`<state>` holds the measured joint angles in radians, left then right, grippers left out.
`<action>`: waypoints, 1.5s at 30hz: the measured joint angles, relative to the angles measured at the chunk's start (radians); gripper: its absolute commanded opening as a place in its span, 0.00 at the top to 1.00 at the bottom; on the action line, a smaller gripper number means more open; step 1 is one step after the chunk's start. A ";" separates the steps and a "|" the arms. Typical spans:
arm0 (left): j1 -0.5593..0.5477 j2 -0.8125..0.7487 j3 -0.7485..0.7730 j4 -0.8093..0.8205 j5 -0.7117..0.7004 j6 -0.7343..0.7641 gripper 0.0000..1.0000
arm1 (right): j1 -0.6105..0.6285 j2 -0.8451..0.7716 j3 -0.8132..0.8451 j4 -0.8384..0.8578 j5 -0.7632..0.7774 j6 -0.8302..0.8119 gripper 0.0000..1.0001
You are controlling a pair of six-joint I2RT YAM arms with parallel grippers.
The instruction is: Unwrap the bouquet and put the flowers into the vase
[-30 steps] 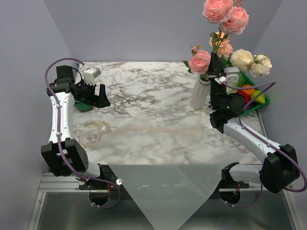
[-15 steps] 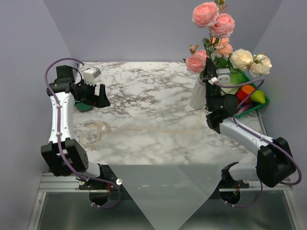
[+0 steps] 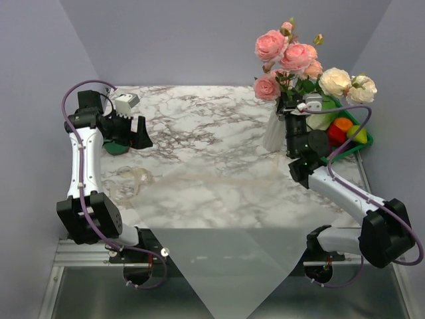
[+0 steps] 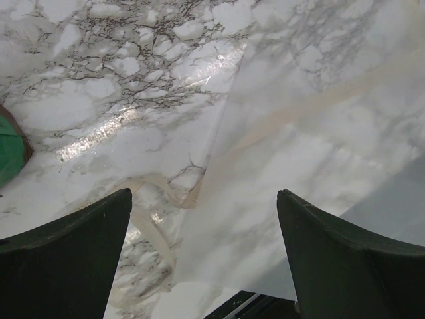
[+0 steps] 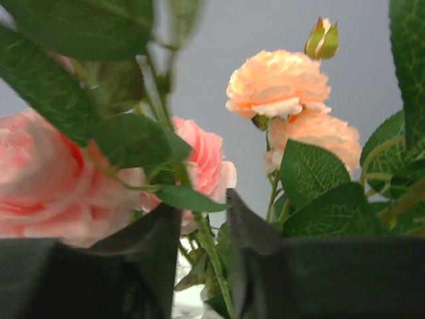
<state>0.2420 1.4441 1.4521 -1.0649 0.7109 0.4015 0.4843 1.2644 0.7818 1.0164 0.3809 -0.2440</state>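
Placing: pink-and-peach long-stemmed roses [image 3: 282, 53] in tall white ribbed vase [image 3: 273, 135]; right fingers [image 5: 149, 266] parted round a stem, left fingers [image 4: 66, 252] spread; withdraw gently next

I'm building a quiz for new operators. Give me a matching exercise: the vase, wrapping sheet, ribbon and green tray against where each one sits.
1 vase
2 wrapping sheet
3 ribbon
4 green tray

A spread over the table's near edge
B far right corner
C loose on the left half
D just left of the tray, holding roses

Pairs: 1-D, 2-A, 3-C, 4-B
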 measured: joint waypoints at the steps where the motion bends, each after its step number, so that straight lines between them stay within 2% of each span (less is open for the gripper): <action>1: 0.000 0.001 0.003 0.000 0.001 -0.001 0.01 | 0.000 -0.012 0.000 -0.032 0.001 0.019 0.43; 4: 0.000 0.002 0.011 0.000 0.005 -0.002 0.01 | 0.000 -0.048 0.000 -0.132 0.008 0.082 0.34; 9: 0.000 0.002 0.013 0.000 0.008 -0.005 0.01 | 0.000 -0.120 -0.006 -0.285 0.009 0.173 0.33; 18: 0.000 0.000 0.014 -0.005 0.019 -0.006 0.01 | 0.000 -0.146 0.031 -0.481 0.034 0.323 0.43; 20: 0.000 -0.005 0.014 -0.009 0.019 -0.006 0.01 | 0.000 -0.132 0.084 -0.531 0.036 0.364 0.50; 26: 0.000 -0.030 0.014 -0.016 0.020 -0.006 0.01 | 0.000 -0.093 0.264 -0.674 0.034 0.509 0.55; 30: 0.000 -0.038 0.014 -0.016 0.020 -0.006 0.01 | 0.003 -0.095 0.314 -0.750 0.018 0.611 0.55; 32: 0.000 -0.040 0.013 -0.016 0.020 -0.005 0.01 | 0.014 -0.100 0.312 -0.789 0.018 0.648 0.51; 41: 0.000 -0.054 0.013 -0.019 0.023 -0.005 0.01 | 0.058 -0.142 0.222 -0.903 0.027 0.786 0.50; 42: 0.000 -0.055 0.013 -0.019 0.024 -0.005 0.01 | 0.064 -0.147 0.217 -0.908 0.030 0.793 0.51; 45: 0.000 -0.055 0.013 -0.021 0.027 -0.005 0.01 | 0.094 -0.180 0.185 -0.898 0.036 0.791 0.76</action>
<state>0.2420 1.3895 1.4647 -1.0859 0.7380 0.3962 0.5785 1.0840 0.9665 0.1184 0.4168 0.5468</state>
